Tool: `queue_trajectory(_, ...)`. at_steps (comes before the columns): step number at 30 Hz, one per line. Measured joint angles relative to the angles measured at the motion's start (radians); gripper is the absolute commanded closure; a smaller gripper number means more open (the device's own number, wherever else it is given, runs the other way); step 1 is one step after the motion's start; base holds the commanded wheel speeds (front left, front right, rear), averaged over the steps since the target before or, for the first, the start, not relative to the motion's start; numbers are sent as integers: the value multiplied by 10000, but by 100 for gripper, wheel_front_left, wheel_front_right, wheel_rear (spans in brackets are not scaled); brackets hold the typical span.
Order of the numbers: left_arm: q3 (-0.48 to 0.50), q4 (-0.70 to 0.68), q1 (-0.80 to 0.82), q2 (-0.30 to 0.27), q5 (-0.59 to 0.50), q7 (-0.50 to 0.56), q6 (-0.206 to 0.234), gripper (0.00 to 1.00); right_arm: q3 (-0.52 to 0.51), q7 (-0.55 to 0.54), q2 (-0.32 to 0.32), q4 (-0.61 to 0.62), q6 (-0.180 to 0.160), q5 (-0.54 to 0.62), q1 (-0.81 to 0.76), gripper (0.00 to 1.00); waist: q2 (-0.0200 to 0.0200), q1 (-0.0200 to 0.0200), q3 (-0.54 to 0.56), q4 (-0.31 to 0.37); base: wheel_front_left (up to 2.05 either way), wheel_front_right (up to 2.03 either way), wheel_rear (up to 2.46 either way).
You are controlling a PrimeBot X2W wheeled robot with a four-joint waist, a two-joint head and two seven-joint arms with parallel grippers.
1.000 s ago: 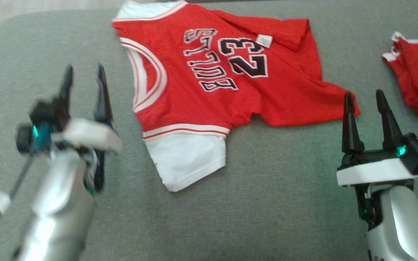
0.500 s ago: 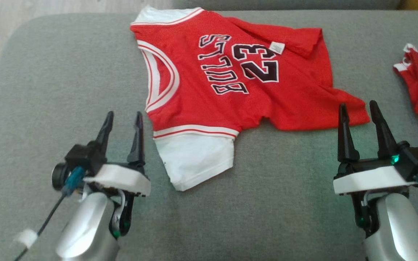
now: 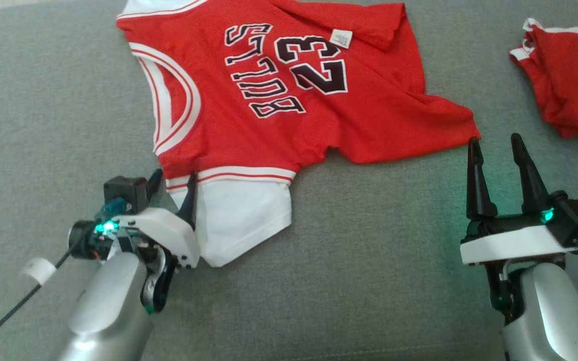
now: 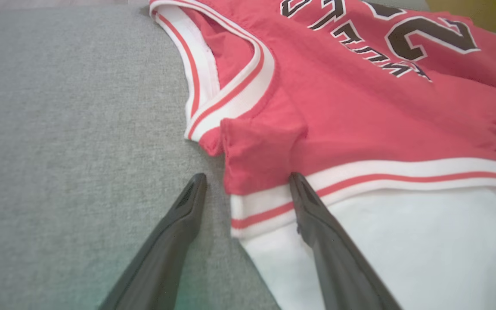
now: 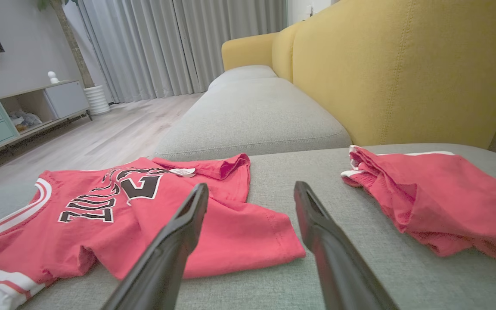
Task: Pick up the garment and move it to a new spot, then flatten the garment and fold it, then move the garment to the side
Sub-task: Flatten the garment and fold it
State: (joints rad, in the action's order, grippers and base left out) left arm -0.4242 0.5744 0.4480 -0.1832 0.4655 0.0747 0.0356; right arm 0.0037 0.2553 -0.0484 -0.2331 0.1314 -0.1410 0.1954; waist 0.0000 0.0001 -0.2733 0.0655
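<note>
On the grey sofa cushion (image 3: 369, 250), left to right: one left gripper (image 3: 175, 175), fingers wide, lately brought up to straddle the jersey's white-trimmed sleeve edge, so a pinch is judged ready; one red jersey (image 3: 279, 100), spread at centre, not yet lifted; one right gripper (image 3: 493, 140), fingers wide, kept just beside its hem corner; one second red garment (image 3: 565, 75), crumpled.

Red jersey (image 3: 289, 135) w/ "BULLS 23" lies spread on the grey cushion (image 3: 369, 281), its white sleeve (image 3: 241, 215) toward the robot. L gripper (image 3: 175, 176) is open at the sleeve seam: one finger over the white-red trim, the other beside the cloth edge. R gripper (image 3: 493, 139), also open, stands just beside the jersey's hem corner. 2nd red garment (image 3: 570, 75) lies apart, upper right.
</note>
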Motion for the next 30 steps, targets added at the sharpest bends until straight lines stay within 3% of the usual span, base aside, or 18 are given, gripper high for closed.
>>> queue_trajectory(3,38,134,230,-44,17,0,-8,0,4,0,0,19,0,-36,17,0,0,0,-105,150,0,0,0)
queue_trajectory(4,54,205,320,-61,29,-15,-12,60,10,0,0,35,0,-77,26,0,0,0,-126,193,0,0,0)
queue_trajectory(5,67,284,402,-88,29,-67,-15,100,13,0,0,48,0,-86,36,0,0,0,-141,229,0,0,0)
queue_trajectory(20,433,1703,2040,-976,-96,-1174,-54,100,226,0,0,-6,0,-69,215,0,0,-1,-231,402,0,0,0)
queue_trajectory(21,431,1793,2118,-976,-144,-1275,-54,82,242,0,0,-38,0,-69,214,0,0,0,-220,387,0,0,0)
queue_trajectory(22,430,1885,2163,-970,-178,-1354,-123,25,245,0,0,-67,0,-67,214,0,0,0,-202,370,0,0,0)
queue_trajectory(23,428,1973,2183,-949,-174,-1442,-178,0,242,0,0,-84,0,-50,214,0,0,-1,-177,348,0,0,0)
queue_trajectory(30,318,1990,1975,-606,-230,-2721,-236,0,136,0,0,-121,0,21,204,0,0,-1,171,29,0,0,0)
